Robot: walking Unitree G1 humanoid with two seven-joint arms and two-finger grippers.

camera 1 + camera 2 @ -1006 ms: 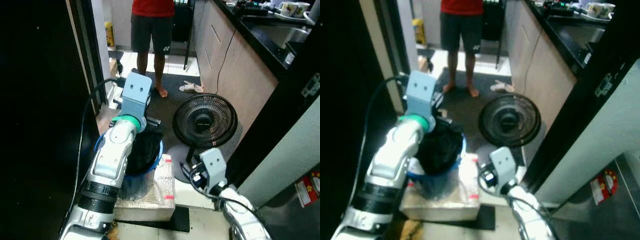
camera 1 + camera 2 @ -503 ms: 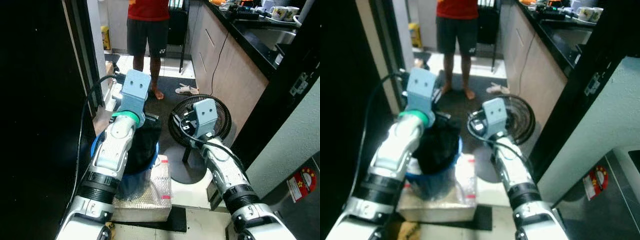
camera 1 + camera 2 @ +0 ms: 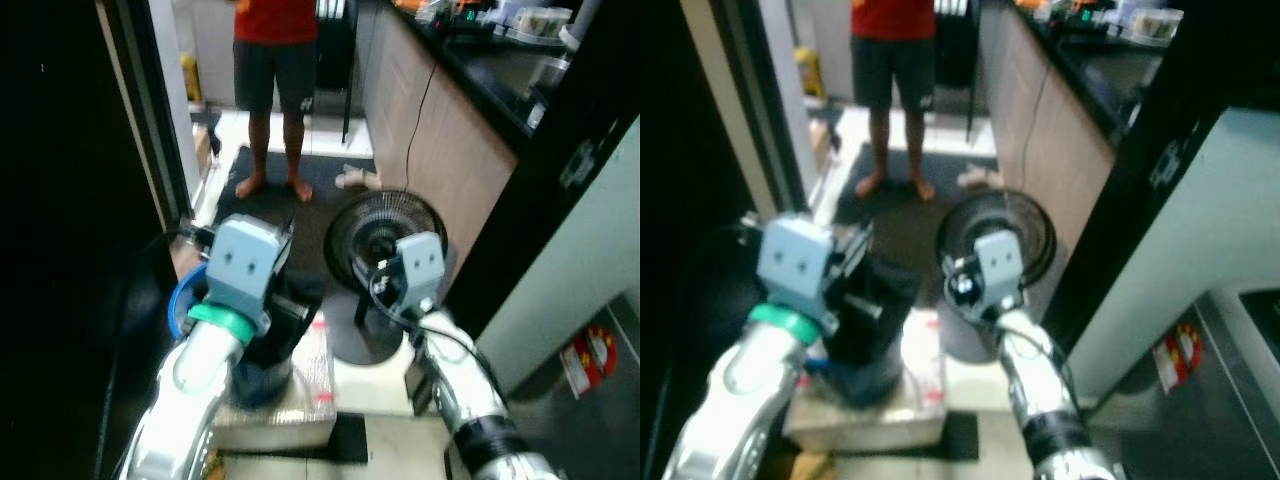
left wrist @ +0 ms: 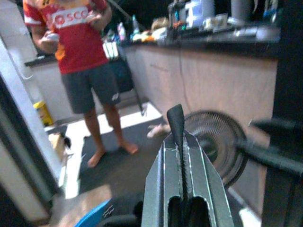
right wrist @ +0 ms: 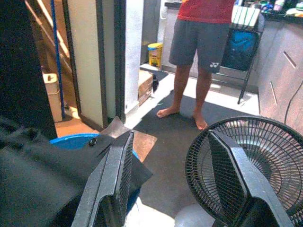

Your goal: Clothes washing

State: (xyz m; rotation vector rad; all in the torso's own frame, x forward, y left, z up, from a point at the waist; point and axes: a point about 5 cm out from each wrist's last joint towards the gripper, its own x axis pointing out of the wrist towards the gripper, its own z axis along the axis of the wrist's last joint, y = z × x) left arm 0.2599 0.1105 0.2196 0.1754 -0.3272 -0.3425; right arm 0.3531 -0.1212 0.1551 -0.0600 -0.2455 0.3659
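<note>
Left hand (image 4: pixel 177 124) closed above bucket (image 3: pixel 190 300).

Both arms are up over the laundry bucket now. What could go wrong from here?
The right gripper is open, with the floor fan right behind it; reaching on may knock the fan. The blue bucket of dark clothes stands on a wrapped box, so a push from the left gripper, whose fingers are shut, might tip it. A person stands barefoot ahead; walking forward risks contact.

Clothes (image 3: pixel 285 310) in bucket (image 3: pixel 190 297), fan (image 3: pixel 385 245) right, person (image 3: pixel 270 60) behind.
</note>
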